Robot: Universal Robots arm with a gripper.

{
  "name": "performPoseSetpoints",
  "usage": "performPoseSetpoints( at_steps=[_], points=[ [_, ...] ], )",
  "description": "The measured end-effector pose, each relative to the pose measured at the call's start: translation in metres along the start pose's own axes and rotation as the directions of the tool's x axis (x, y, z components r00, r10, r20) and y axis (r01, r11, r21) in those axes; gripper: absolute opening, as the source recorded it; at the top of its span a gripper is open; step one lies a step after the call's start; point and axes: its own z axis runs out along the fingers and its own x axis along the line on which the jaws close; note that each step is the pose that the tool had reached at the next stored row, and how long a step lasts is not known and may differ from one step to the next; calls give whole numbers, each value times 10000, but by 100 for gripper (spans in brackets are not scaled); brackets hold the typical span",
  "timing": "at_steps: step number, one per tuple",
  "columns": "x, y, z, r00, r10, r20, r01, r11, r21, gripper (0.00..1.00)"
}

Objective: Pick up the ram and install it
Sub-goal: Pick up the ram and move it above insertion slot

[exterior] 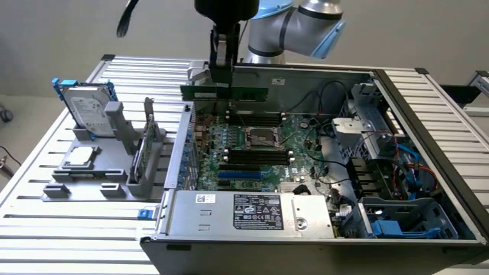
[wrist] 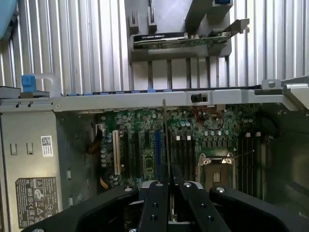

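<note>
The worktop (exterior: 68, 229) is ribbed, matt silver metal, and the computer case (exterior: 306, 74) is plain grey sheet metal, its bare steel power supply (exterior: 194, 216) carrying a glossy printed label (exterior: 258, 211). The ram (exterior: 225, 91) is green circuit board with a slight sheen, and the fingers (wrist: 157, 203) are matt black. The hard drive (exterior: 86, 109) is dull silver metal with blue plastic rails (exterior: 58, 86), in a matt grey plastic holder (exterior: 84, 186).

Counted: one ram (exterior: 248, 93), one tool (exterior: 221, 83), one hard drive (exterior: 88, 109), one computer case (exterior: 306, 255), one gray fixture (exterior: 99, 189).
</note>
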Motion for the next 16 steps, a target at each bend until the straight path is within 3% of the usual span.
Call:
performPoseSetpoints(
  at_steps=[9,16],
  points=[
    [-52,-390,153,10000,22,5,-22,10000,0,14],
    [-83,-550,276,9999,107,14,-107,9999,-2,14]
  ],
)
